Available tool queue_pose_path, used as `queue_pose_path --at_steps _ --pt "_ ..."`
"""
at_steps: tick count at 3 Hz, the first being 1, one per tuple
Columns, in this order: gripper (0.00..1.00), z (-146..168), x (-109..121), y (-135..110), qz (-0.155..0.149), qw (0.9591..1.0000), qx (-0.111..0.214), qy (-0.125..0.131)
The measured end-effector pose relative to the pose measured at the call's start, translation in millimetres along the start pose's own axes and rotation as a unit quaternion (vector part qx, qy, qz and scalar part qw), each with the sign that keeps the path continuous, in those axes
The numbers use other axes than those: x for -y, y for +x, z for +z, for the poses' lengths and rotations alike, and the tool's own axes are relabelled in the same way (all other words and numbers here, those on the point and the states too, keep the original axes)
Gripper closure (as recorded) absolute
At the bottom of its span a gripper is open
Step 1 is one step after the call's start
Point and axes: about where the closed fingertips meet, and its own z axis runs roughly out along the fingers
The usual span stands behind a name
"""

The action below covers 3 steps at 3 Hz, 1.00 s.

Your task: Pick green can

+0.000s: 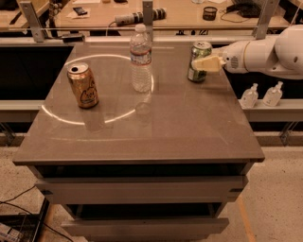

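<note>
The green can [199, 52], green and pale with a silver top, is at the table's far right. My gripper [201, 64] reaches in from the right on a white arm [265, 52]. A cream finger [209, 63] lies across the can's front and the other finger is hidden behind the can. The gripper is closing on the can, which stands upright on the table [165, 123].
A golden-brown can [83, 86] stands at the left and a clear water bottle [141, 59] at the back middle. Two small white bottles [260, 95] sit on a shelf right of the table. A cluttered desk [180, 14] runs behind.
</note>
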Motion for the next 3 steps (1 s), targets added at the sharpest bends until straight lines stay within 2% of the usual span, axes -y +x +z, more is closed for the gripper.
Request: queue_pose_path --at_steps 1,2,3 --pt "0.65 -6.5 6.8 -6.1 -0.014 0.9998 0.003 0.012" --pt "0.88 -30.5 14.3 -21.2 -0.023 0.9992 0.017 0.027" --pt "1.0 -68.3 18.0 -43.5 -0.045 0.9974 0.036 0.042"
